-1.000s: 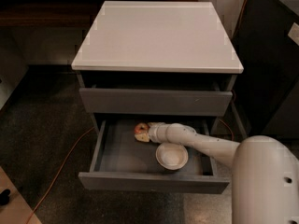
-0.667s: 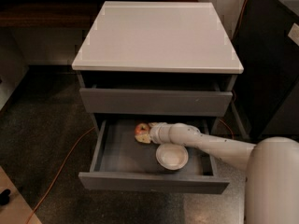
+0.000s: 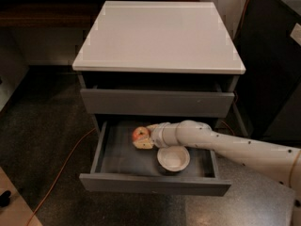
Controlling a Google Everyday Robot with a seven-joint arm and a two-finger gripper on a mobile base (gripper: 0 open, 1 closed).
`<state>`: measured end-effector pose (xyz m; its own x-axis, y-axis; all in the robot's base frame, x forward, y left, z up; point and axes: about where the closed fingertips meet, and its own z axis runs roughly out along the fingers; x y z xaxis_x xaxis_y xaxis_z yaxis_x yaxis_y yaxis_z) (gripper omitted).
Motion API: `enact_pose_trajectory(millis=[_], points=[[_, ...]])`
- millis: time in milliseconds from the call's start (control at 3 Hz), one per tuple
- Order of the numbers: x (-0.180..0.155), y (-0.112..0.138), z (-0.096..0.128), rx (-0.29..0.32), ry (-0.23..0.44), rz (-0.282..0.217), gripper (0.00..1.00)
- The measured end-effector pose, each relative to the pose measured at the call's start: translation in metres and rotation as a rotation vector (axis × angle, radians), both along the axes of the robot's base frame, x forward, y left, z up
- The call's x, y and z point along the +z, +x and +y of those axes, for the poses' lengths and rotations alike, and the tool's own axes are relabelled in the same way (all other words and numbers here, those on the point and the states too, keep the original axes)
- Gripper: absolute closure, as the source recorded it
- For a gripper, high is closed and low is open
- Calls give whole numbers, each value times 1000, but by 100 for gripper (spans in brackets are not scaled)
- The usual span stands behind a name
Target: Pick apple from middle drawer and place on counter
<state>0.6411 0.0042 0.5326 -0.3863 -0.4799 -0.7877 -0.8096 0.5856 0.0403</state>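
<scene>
- An orange cable [image 3: 60,169] trails over the dark speckled floor [image 3: 42,126] at the left, running from the lower left corner toward the cabinet's base.
- The counter [image 3: 160,36] is the white square slab on top of the grey drawer cabinet, its edges jutting slightly past the body below.
- Under it, beneath a dark gap, sits the upper drawer front [image 3: 157,103], a flat grey panel with no handle.
- The middle drawer [image 3: 154,184] is pulled well out toward the camera, so its dark grey floor and low walls are in plain view.
- The apple [image 3: 138,133], red with yellowish patches, is at the middle drawer, toward the back and a little left of centre. It is not on the counter.
- The hand [image 3: 145,137] is rising above the middle drawer's floor, right up against the apple's right side and touching it. Whether the hand is spread or pinching the apple, I cannot tell.
- A white shallow bowl [image 3: 173,157] stands upright on the drawer floor, just right of the apple and nearer the drawer's front, directly below the wrist.
- The white arm [image 3: 225,143] comes in from the lower right, crosses above the drawer's right wall and points left toward the apple.
- A dark cabinet [image 3: 269,65] stands to the right of the drawer unit, with a thin orange cable running up its corner.
</scene>
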Motion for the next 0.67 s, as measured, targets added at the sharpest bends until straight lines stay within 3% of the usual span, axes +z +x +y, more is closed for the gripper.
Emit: enact_pose_trajectory(millis=[333,667], points=[[65,-28,2,68,36,-37,100],[68,-29,3,72,44,-35,100]])
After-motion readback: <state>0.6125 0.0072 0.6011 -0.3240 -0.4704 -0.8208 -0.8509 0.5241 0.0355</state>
